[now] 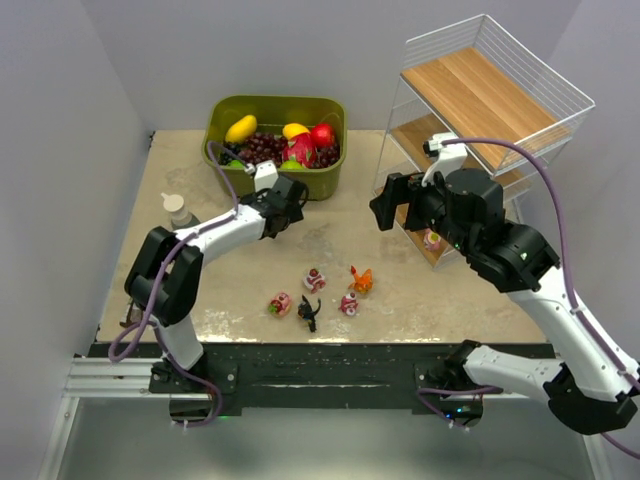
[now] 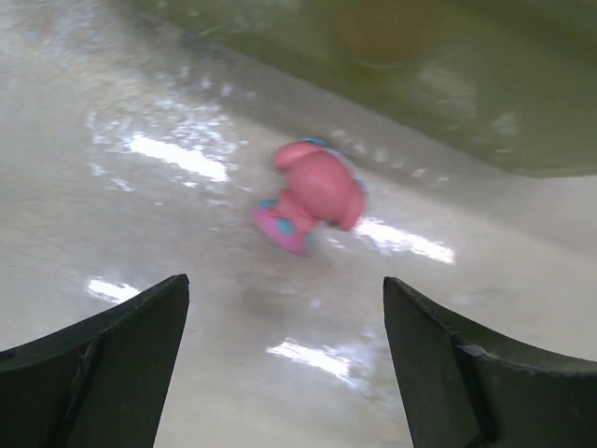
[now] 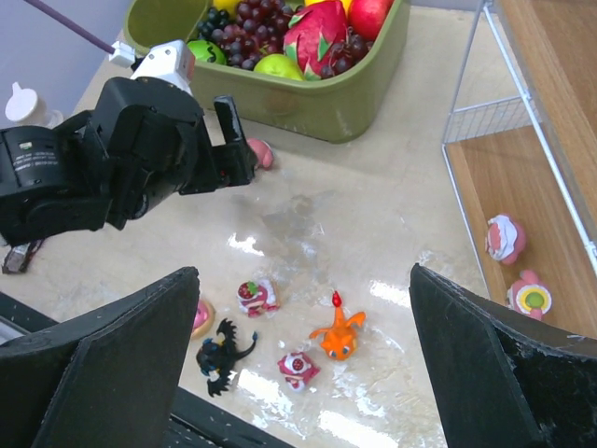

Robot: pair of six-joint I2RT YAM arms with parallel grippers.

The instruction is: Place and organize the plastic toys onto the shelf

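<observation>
The left gripper [image 1: 292, 203] is hanging low over the table [image 1: 220, 290], just on the near side of the olive-green bin [image 1: 325, 183]; its jaws are standing apart with nothing between them. A rounded pink toy [image 2: 312, 191] is lying on the table just beyond the fingertips, between them and the bin's near wall, touching neither finger; the left wrist view is blurring it, so its exact pose is hard to tell. In the right wrist view the same toy is peeking out from behind the left gripper, close to the bin.

The right gripper [image 1: 383, 212] is hovering just left of the shelf [image 1: 500, 100], level with its lower tiers; its jaws are spread wide and are gripping nothing.

Five more toys are sitting in a loose cluster on the table, nearer than both grippers and well apart from them; an orange creature [image 1: 361, 281] is standing at the right of the group, a black spiky creature [image 1: 309, 313] is lying at the near side, and three small pink figurines [image 1: 315, 280] are sitting around them.

Two pink-and-white figurines [image 3: 505, 238] are resting on the lowest wooden tier of the shelf, near each other; the right gripper is hanging to their left, not touching them.
</observation>
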